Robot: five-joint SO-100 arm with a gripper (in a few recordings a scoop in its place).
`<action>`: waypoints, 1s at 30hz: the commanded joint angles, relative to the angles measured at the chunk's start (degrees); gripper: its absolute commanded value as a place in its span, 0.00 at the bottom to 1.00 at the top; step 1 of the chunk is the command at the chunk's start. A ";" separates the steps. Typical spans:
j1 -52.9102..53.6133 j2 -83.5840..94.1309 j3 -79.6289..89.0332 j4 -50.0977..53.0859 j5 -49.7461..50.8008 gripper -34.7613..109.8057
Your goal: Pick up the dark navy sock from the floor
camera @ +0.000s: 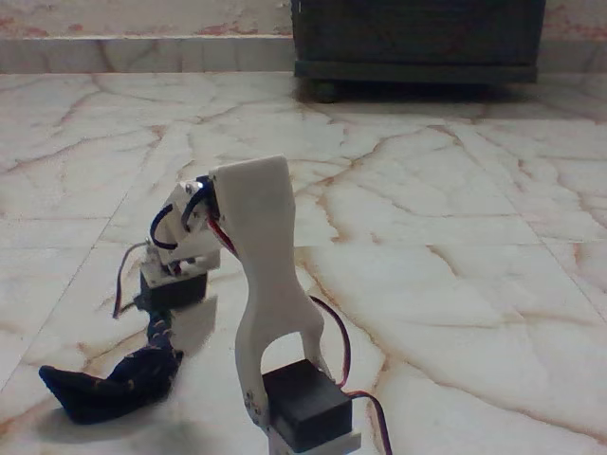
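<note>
Glossy cream marble floor (455,237) with rusty veins and thin grout lines stretches back to a pale skirting, and a dark wooden cabinet (417,38) stands against the wall at about one o'clock in the fixed view. Near the middle, a white arm (261,256) rises from a black servo block (303,403) at six o'clock and bends over toward the left, its wrist with red and black wires ending in another black servo (174,289) at roughly nine o'clock from the arm's upright link. Below that servo the gripper (159,334) reaches down, and its tip nears the upper end of the dark navy sock (109,384), which lies at about seven o'clock in the picture. The sock sprawls on the tiles. Whether the fingers have closed on the fabric or not I cannot tell, since dark parts merge with dark cloth. So I leave open whether the reach is still going on or the grasp is already made; as I judge it, the lift still remains in either case, for the sock rests on the floor.
</note>
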 commanded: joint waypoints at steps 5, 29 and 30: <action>-2.90 -8.79 -6.86 0.18 1.76 0.32; -4.39 -24.96 -22.24 0.00 5.80 0.25; -4.48 -24.87 -22.15 -0.09 5.36 0.25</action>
